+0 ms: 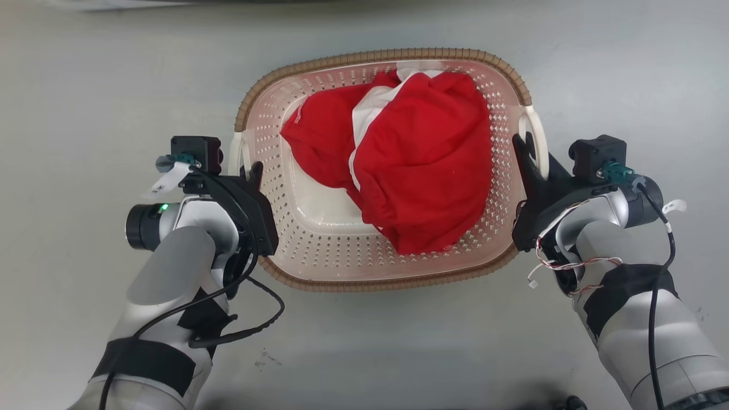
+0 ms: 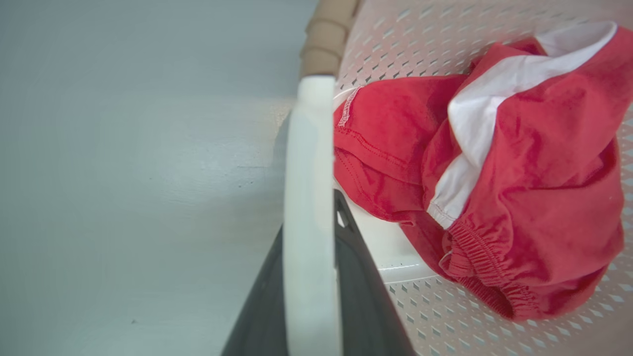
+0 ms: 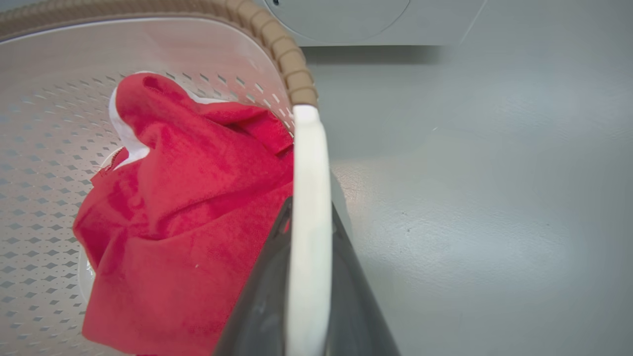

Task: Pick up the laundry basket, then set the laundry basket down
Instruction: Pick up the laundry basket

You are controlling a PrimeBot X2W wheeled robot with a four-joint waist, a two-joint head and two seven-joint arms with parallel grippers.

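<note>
Laundry basket (image 1: 319,250) sits center frame in the head view, with a red-and-white garment (image 1: 421,171) inside. Left gripper (image 1: 250,171) is clamped on the left handle (image 1: 234,151) and right gripper (image 1: 523,142) on the right handle (image 1: 541,142); both wrist views show a handle pinched between the fingers. The grasp looks done. Can't tell if the basket is off the grey floor (image 1: 85,85). Lift and set-down likely remain.

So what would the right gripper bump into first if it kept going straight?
Probably the brown woven rim of the laundry basket, just where the white handle in the right gripper ends; depth is unclear.
</note>
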